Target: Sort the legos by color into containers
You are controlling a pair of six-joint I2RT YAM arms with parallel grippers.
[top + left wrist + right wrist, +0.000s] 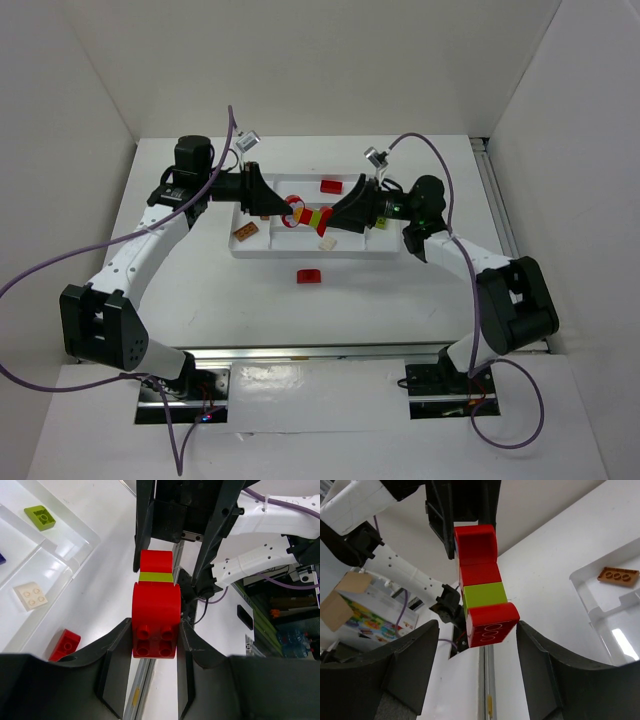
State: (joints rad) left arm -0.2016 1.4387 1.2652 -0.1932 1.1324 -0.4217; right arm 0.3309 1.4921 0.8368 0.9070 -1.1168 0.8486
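A joined stack of legos point(309, 217), red, lime green and red, hangs in the air over the white tray point(372, 250). My left gripper point(283, 208) is shut on its red arched end brick point(154, 625). My right gripper point(332, 218) faces it from the other side. Its jaws stand open around the far red brick point(491, 624), with a wide gap on the left side. In the tray lie an orange-brown brick point(245, 233), a cream-white brick point(327, 243) and a lime green brick point(40, 517). Blue shows only at the left wrist view's edge.
One loose red brick point(309, 275) lies on the table in front of the tray, another point(331, 185) inside it. White walls enclose the table on three sides. Purple cables loop over both arms.
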